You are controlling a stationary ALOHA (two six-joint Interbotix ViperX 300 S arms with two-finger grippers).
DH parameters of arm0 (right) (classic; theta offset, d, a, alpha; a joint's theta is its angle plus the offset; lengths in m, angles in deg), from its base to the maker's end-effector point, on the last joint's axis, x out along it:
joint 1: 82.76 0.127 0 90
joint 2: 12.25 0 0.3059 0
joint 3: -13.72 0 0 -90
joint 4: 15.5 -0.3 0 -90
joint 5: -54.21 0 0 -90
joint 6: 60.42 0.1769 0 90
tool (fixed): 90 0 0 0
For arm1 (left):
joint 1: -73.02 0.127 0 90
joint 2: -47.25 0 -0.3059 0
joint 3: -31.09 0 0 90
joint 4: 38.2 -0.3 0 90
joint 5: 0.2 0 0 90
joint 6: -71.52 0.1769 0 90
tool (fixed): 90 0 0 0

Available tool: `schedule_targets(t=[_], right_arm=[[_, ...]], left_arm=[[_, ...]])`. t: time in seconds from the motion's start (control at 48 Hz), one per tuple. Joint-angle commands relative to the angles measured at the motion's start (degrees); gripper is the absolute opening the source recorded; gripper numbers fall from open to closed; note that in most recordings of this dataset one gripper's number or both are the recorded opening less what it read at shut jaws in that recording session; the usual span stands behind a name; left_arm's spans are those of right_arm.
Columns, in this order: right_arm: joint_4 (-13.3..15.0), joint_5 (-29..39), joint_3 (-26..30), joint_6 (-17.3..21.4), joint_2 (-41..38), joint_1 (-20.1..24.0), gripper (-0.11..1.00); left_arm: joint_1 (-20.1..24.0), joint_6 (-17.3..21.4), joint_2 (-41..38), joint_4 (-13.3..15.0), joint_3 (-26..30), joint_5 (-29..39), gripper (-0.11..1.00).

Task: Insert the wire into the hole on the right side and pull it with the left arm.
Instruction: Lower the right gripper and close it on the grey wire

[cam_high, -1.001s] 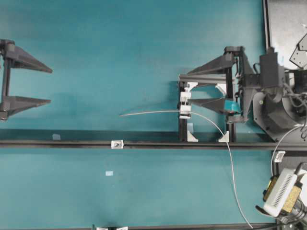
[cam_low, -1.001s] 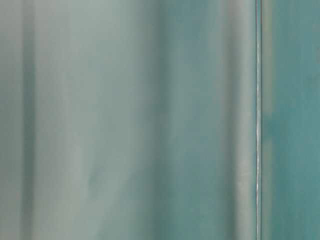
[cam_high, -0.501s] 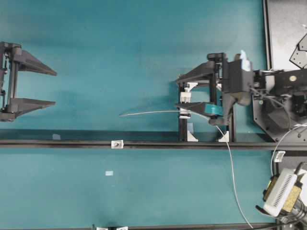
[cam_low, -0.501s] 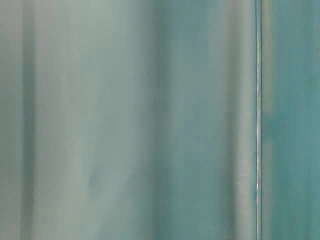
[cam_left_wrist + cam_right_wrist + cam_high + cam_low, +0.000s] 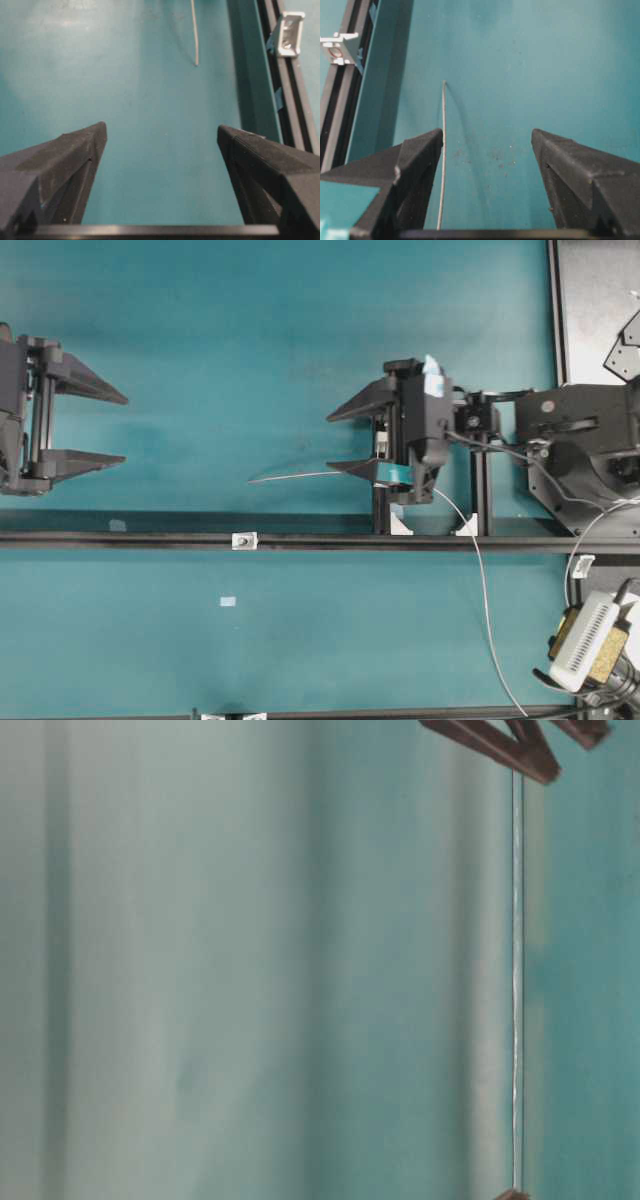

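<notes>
From above, the right tool (image 5: pixel 338 440) hangs over the teal bench (image 5: pixel 250 330) with its two black fingers spread wide and nothing between them. One finger carries a band of teal tape (image 5: pixel 393 474), and that finger sits right over the wire (image 5: pixel 300 476). In the right wrist view the wire (image 5: pixel 443 145) runs just along the inner edge of the taped finger; whether the two touch I cannot tell, but the tool is certainly not closed on it.

The wire is long, thin and pale. Its free end lies on the bench left of the right tool, pointing toward the left arm. From there it passes under the tool and over the small black frame (image 5: pixel 380 510) standing behind it, then curves down across the dark rail (image 5: pixel 150 539) toward the lower right corner.

The left tool (image 5: pixel 124 428) sits at the far left edge, fingers also wide apart and empty, well apart from the wire's tip. Its wrist camera shows that tip (image 5: pixel 196 62) ahead on the bench, and a small white bracket (image 5: pixel 289 34) fixed on the rail.

The table-level view is mostly a teal blur; dark finger shapes (image 5: pixel 500 745) poke in at the top.
</notes>
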Motion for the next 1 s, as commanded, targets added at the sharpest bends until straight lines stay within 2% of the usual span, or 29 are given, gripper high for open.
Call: schedule_targets(t=[0.0,0.521,0.98], right_arm=[[0.26,-0.26,1.76,0.0,-1.05,-0.09,0.79],[0.26,-0.18,5.89,0.09,-9.49,0.0,0.79],[0.26,-0.18,8.53,0.09,-13.54,0.53,0.79]], left_arm=[[0.35,-0.09,-0.62,0.09,1.23,-0.26,0.77],[0.79,-0.09,-4.22,0.18,2.64,-0.26,0.77],[1.32,-0.09,-5.45,0.09,3.16,-0.26,0.77]])
